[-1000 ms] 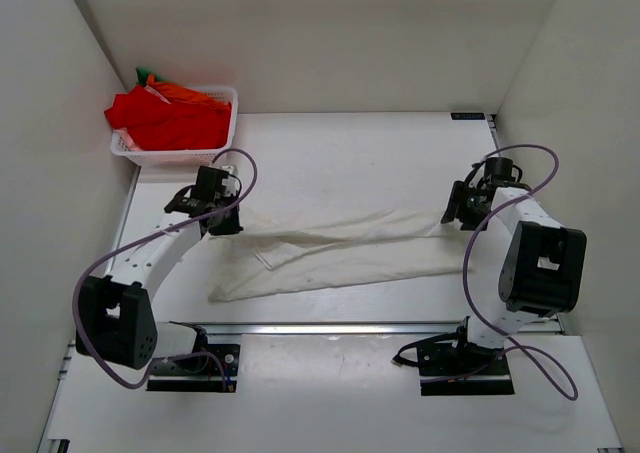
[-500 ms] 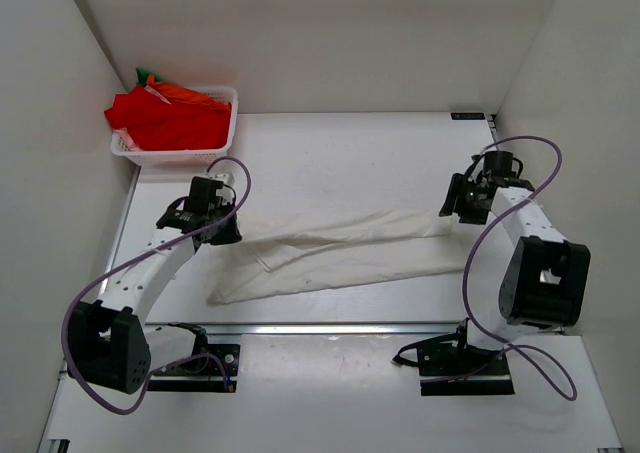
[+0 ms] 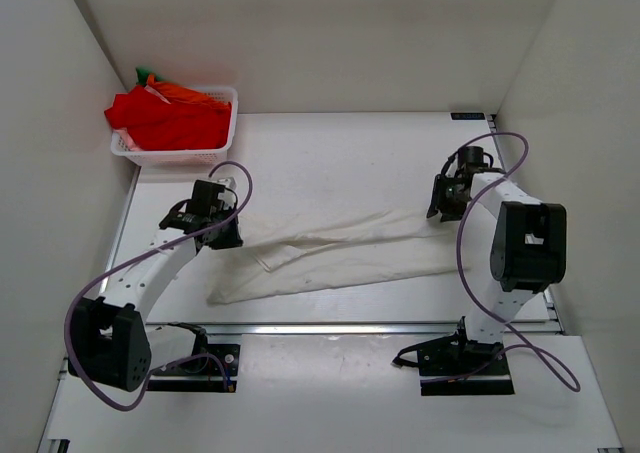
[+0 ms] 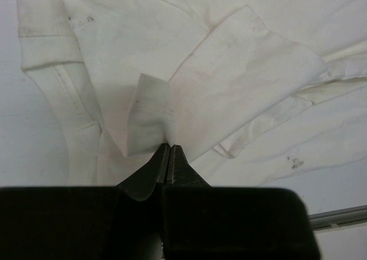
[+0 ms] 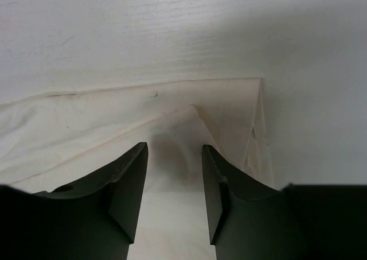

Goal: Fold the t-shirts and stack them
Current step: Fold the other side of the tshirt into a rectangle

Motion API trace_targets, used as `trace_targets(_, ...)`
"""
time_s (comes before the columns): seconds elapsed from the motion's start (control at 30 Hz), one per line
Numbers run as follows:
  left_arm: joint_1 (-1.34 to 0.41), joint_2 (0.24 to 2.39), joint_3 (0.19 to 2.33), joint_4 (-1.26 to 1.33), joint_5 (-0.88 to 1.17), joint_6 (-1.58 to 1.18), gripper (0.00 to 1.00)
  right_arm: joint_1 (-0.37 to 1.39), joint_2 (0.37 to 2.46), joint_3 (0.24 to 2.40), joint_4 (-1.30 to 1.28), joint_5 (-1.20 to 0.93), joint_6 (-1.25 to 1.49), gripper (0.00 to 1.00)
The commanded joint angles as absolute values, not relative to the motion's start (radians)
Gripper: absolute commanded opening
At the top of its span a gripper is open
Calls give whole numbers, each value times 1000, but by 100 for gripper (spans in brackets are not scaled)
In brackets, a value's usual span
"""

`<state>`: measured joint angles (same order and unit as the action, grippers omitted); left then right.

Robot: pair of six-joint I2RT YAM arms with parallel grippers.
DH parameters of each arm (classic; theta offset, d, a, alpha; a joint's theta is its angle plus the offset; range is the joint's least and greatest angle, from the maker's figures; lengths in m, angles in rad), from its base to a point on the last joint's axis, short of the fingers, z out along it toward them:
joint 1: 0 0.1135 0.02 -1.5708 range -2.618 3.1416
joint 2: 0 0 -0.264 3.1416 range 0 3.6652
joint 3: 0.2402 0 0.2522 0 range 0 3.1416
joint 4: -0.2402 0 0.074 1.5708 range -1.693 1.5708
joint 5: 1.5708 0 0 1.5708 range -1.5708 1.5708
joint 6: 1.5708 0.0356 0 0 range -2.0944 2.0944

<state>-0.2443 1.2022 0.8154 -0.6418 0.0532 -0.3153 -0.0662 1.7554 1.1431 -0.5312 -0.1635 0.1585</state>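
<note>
A: What takes up most of the table?
B: The white t-shirt. It lies crumpled into a long band across the middle, running from the left side to the right side, and its left end sags toward the near edge.
A: And the other shirts?
B: They are heaped in the white lattice basket at the far left corner. A red shirt is on top, an orange one is behind it, and a bit of green one shows at the back.
A: What about the arms?
B: The left gripper is at the band's left end, with its fingers pressed together on a small raised fold of the white cloth. The right gripper is at the right end, by the shirt's corner. Its fingers stand apart, with cloth lying between and under them and nothing pinched.
A: Anything smaller?
B: There is a dark speck on the white fabric near the left gripper.
</note>
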Motion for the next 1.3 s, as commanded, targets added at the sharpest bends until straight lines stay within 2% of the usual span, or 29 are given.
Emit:
trace_targets(0.0, -248, 1187, 805, -626, 69, -314, 0, -63, 1772, 1187, -496, -133, 160, 39)
trace_targets(0.13, -242, 1197, 798, -618, 74, -316, 0, -55, 1801, 1212, -489, -130, 161, 39)
trace_targets(0.27, -247, 1200, 795, -618, 71, -316, 0, -63, 1838, 1253, -515, -120, 156, 30)
trace_targets(0.3, -244, 1201, 796, -615, 66, -311, 0, -61, 1848, 1250, -515, -118, 158, 14)
trace_targets(0.37, -242, 1204, 799, -621, 58, -314, 0, -58, 1864, 1272, -531, -110, 156, 0)
trace_targets(0.63, -229, 1223, 862, -617, 49, -313, 0, -49, 1795, 1325, -546, -87, 149, 0)
trace_targets(0.87, -187, 1288, 988, -589, 23, -324, 0, -83, 1736, 1381, -444, -143, 141, 0)
trace_targets(1.07, -158, 1368, 1129, -566, 12, -330, 0, -121, 1778, 1477, -356, -241, 149, 0)
trace_targets(1.27, -155, 1407, 1138, -511, 20, -331, 0, -106, 1864, 1563, -299, -230, 120, 0)
